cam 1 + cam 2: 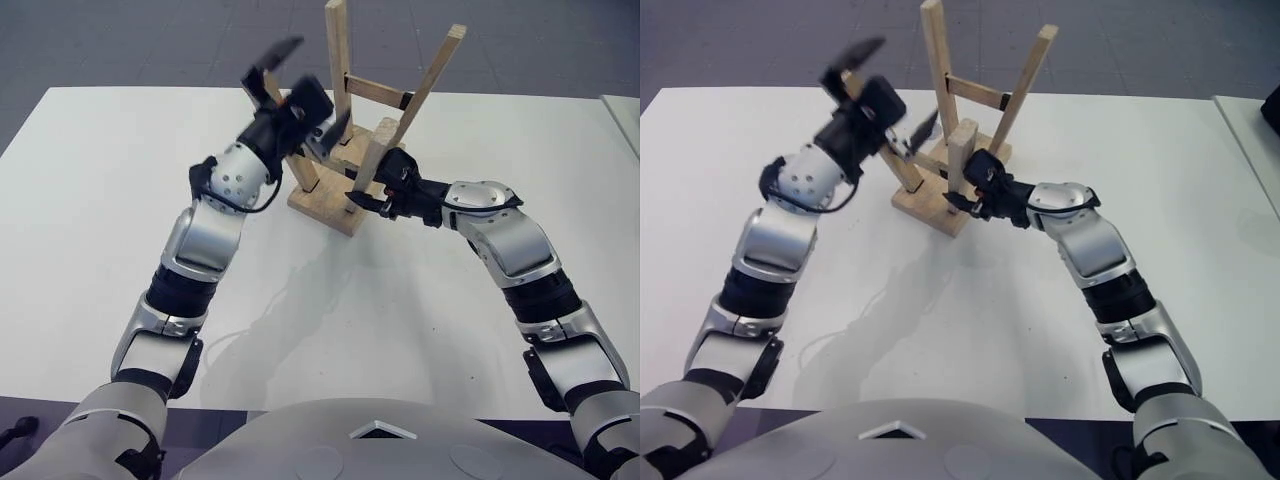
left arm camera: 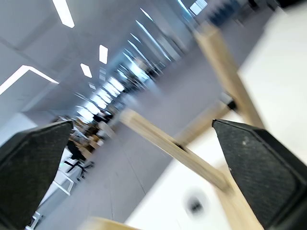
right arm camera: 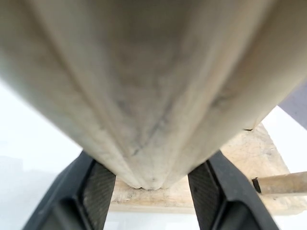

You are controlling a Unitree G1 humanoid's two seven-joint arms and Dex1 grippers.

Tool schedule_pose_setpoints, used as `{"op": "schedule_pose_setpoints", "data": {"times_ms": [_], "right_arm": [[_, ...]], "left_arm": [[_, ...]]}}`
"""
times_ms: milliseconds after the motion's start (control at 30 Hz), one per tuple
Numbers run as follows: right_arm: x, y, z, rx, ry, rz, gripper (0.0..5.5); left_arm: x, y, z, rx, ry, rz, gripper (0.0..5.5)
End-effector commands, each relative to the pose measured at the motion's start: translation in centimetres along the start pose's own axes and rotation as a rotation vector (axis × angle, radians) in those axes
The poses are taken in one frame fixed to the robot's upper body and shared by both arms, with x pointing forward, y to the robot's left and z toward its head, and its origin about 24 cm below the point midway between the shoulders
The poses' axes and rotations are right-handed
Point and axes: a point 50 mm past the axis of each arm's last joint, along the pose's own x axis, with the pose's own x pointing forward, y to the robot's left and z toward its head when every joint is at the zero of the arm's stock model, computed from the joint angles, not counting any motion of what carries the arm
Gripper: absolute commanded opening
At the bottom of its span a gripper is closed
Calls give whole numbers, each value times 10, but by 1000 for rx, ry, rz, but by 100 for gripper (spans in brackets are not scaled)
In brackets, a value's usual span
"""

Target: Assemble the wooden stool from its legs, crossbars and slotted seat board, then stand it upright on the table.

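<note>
The wooden stool lies upside down on the white table [image 1: 110, 150], its slotted seat board [image 1: 322, 208] flat and its legs pointing up. Two far legs [image 1: 338, 50] are joined by a crossbar [image 1: 378, 92]. My right gripper [image 1: 364, 193] is shut low on the near right leg [image 1: 373, 158], just above the board; in the right wrist view its pads [image 3: 98, 189] press both sides of that leg [image 3: 153, 96]. My left gripper [image 1: 307, 90] hangs open above the near left leg [image 1: 302, 172], holding nothing. Its fingers [image 2: 261, 167] stand wide apart, with stool legs [image 2: 172, 143] beyond.
The table stretches bare to the left, right and front of the stool. A second table's edge [image 1: 625, 110] shows at the far right. Grey floor [image 1: 150, 40] lies beyond the far table edge.
</note>
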Motion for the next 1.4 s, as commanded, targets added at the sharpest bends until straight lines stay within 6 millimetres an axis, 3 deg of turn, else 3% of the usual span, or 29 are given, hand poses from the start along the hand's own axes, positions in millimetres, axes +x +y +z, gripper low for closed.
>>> {"op": "schedule_pose_setpoints", "data": {"times_ms": [33, 167, 300, 433, 533, 667, 833, 1067, 1133, 1233, 1400], "right_arm": [[-14, -12, 0, 103, 8, -101, 240], [-25, -8, 17, 122, -31, -92, 304], [-47, -3, 9, 94, 76, -81, 373], [-64, -24, -6, 44, 218, -198, 439], [-59, -46, -3, 32, 179, -313, 488], [-32, -58, 11, 32, 70, -349, 538], [4, -45, 39, 4, -52, -286, 538], [19, 25, 78, 19, -231, -11, 538], [22, 36, 87, 35, -272, 25, 538], [17, 32, 102, 37, -331, -3, 538], [-21, 9, 148, 17, -532, -164, 538]], "left_arm": [[3, 32, 21, 1, -140, 164, 540], [-2, 37, 16, -18, -152, 197, 540], [-11, 45, 8, -15, -132, 249, 540], [-20, 60, 0, -82, -106, 311, 540], [-14, 66, 3, -187, -117, 315, 540], [-2, 75, 20, -240, -167, 299, 540], [16, 83, 39, -277, -222, 244, 540], [22, 92, 44, -299, -200, 217, 540], [25, 97, 44, -312, -193, 220, 540], [30, 101, 47, -329, -194, 217, 540], [36, 106, 61, -394, -223, 204, 540]]}}
